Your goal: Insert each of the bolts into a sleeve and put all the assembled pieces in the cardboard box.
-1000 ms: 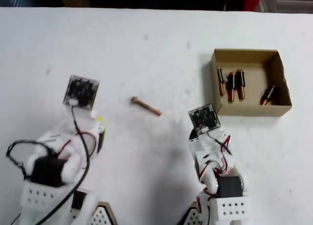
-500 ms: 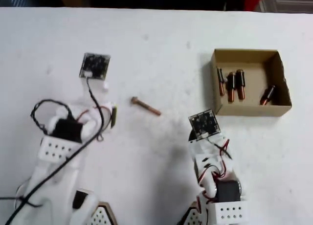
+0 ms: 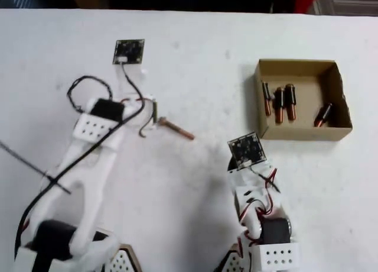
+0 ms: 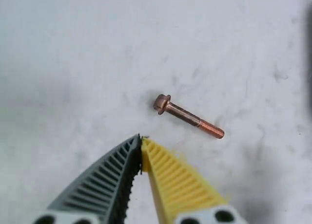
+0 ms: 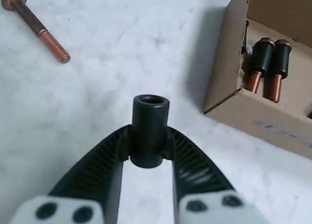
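Holding a black sleeve [image 5: 150, 118] tight in the right hand [image 5: 148, 135], close to the cardboard box [image 5: 222, 63] with finished pieces [image 3: 282, 103] lying inside. Showing the left hand [image 4: 141, 139] shut with nothing in it, near the head of the copper bolt [image 4: 187, 116], flat on the white desk [image 3: 195, 59] between both hands.

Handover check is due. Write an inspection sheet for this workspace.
Surface: white table, faintly mottled.
Job's things: one bolt lies loose; box holds four assembled pieces; sleeve is in the right gripper.
Clutter: nothing seen.
Grippers: left gripper shut, tips just short of the bolt's head; right gripper shut on the sleeve.
Cables: black cable loops over the left arm; red and black wires on the right arm.
Surroundings: dark, unclear shapes beyond the table's far edge.
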